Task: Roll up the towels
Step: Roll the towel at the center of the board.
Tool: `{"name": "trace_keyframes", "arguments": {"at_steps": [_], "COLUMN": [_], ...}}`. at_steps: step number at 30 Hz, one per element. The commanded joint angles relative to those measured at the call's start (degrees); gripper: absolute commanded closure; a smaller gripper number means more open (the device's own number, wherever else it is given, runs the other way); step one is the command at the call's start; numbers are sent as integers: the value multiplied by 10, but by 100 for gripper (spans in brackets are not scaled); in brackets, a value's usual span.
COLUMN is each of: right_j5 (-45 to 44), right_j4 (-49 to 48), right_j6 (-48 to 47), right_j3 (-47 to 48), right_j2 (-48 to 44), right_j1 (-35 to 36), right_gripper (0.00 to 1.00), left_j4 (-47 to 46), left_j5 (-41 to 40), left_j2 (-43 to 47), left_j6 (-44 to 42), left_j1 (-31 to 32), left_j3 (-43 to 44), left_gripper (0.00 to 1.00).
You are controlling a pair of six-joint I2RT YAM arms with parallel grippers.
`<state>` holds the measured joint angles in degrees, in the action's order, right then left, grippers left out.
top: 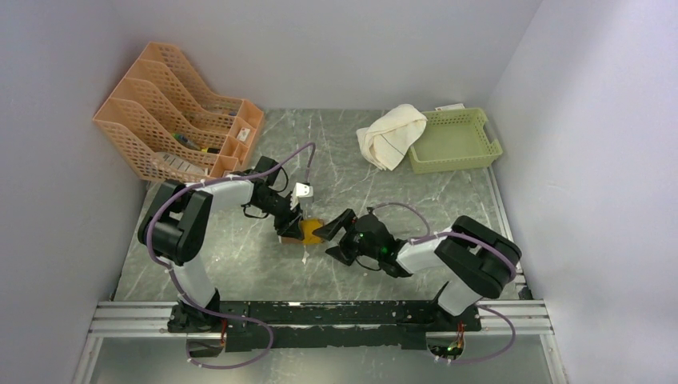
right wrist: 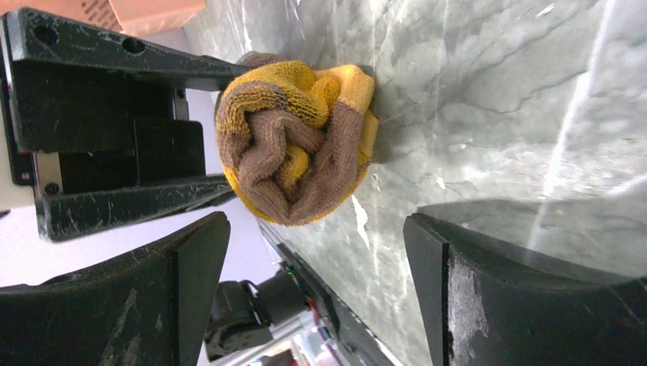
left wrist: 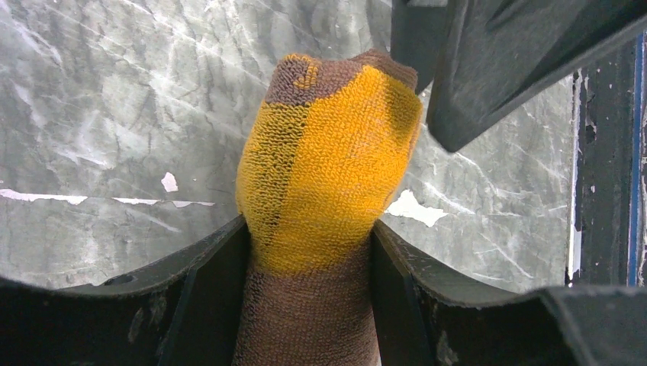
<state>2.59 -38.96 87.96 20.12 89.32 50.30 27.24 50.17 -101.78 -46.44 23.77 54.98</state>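
From above, I am seeing only a sliver of the mustard towel (top: pixel 310 232); the cream towel (top: pixel 392 134) is lying well beyond it. On the left wrist view, my left gripper (left wrist: pixel 305 252) is pinching that roll, jaws half spread. On the right wrist view, my right gripper (right wrist: pixel 317 236) is gaping wide just before it, holding nothing.

The near towel (left wrist: pixel 328 168) is showing mustard-yellow with brown bands, the two swirling together at its end. The far towel (top: pixel 392 134) is looking plain cream. The table (top: pixel 240 264) is showing grey marble with pale veins; the tray (top: pixel 456 140) is glowing light green, the racks (top: pixel 172 112) peach
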Motion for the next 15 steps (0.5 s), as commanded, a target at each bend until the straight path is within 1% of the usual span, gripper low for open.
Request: {"name": "trace_keyframes", "arguments": {"at_steps": [1, 3, 5, 11, 15], "right_j5": [-45, -45, -60, -127, -178], "right_j4": [103, 66, 61, 106, 153], "right_j6": [79, 115, 128, 158, 153], "right_j3": [17, 22, 31, 42, 59], "right_j2": [60, 98, 121, 137, 129], "right_j1": [19, 25, 32, 39, 41], "right_gripper": [13, 14, 13, 14, 20], "left_j4": [36, 41, 44, 60, 71], "left_j5": [-42, -38, -34, -18, -4], "left_j2": [-15, -16, -16, -21, -28], "left_j6": [1, -1, -3, -10, -17], "left_j1": [-1, -1, -1, -1, -1], "left_j3": [-21, -19, -18, -12, -7], "left_gripper": [36, 36, 35, 35, 35]}}
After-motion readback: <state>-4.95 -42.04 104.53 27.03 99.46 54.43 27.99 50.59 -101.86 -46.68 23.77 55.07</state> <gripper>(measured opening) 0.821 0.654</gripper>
